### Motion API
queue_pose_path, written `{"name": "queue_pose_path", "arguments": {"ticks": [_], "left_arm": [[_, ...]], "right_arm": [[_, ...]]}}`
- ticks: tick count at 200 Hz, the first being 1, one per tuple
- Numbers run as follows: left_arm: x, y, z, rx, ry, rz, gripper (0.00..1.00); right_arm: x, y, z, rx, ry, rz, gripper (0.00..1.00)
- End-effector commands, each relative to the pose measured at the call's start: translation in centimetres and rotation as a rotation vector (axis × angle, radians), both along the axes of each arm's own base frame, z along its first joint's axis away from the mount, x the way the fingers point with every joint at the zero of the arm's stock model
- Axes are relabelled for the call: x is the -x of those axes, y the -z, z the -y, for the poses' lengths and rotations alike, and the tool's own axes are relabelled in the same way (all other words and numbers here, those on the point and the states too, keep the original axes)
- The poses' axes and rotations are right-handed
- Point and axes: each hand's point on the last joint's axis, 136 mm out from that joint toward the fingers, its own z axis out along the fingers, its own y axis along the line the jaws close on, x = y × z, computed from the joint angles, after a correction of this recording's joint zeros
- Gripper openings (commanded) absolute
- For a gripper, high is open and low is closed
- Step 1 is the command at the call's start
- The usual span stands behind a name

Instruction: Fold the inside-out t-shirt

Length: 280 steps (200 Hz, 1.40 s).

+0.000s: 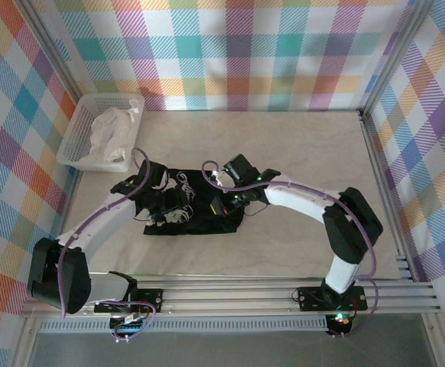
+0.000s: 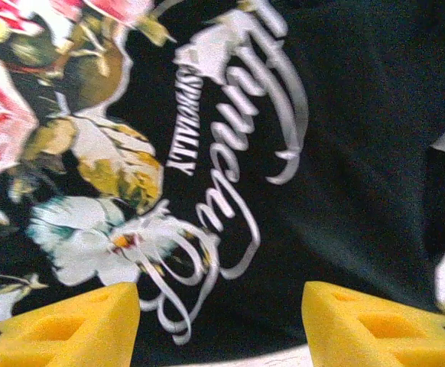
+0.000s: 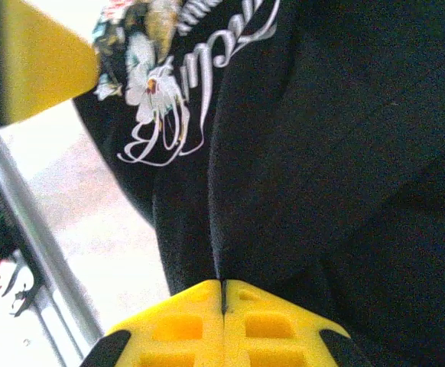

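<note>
While the inside-out t-shirt (image 1: 201,225) lay spread on the pale worktop (image 1: 306,145), left of centre and in front of both arm bases, the two arms reached in over it from either side. The left gripper (image 2: 219,329) hung over the printed area, its jaws standing partly apart with nothing between them; the two yellow fingers (image 2: 62,321) framed printed black fabric below. Beneath it the white script lettering (image 2: 241,153) ran across the cloth beside a floral print (image 2: 92,245) of red, white and yellow blooms.

The right gripper (image 3: 224,310) sat at the shirt's right-hand part, its jaws pressed together. A raised ridge of black fabric ran straight into the seam between the yellow tips, so the jaws appeared to pinch a fold of the shirt. To the left of that fold, the shirt's edge gave way to light worktop, and part of the lettering showed near the top of the right wrist view.

At the far left corner of the worktop stood a white plastic basket (image 1: 69,139), well apart from the shirt, with a crumpled white cloth (image 1: 112,128) inside it.
</note>
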Motion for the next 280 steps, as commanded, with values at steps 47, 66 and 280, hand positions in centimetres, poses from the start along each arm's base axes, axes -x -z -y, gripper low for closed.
{"name": "queue_pose_path", "arguments": {"ticks": [47,66,280], "left_arm": [[0.0,1.7,-1.4,-0.107,0.029,-0.042,0.59],[0.0,1.6,-1.2,-0.102,0.043,-0.040,0.59],[6.4,6.1,8.5,-0.085,0.469,-0.031,0.18]], "right_arm": [[4.0,3.0,2.7,0.072,-0.012,-0.144,0.12],[2.3,5.1,5.4,0.242,0.120,-0.129,0.20],[0.3,3.7,5.8,0.085,0.212,-0.182,0.21]]}}
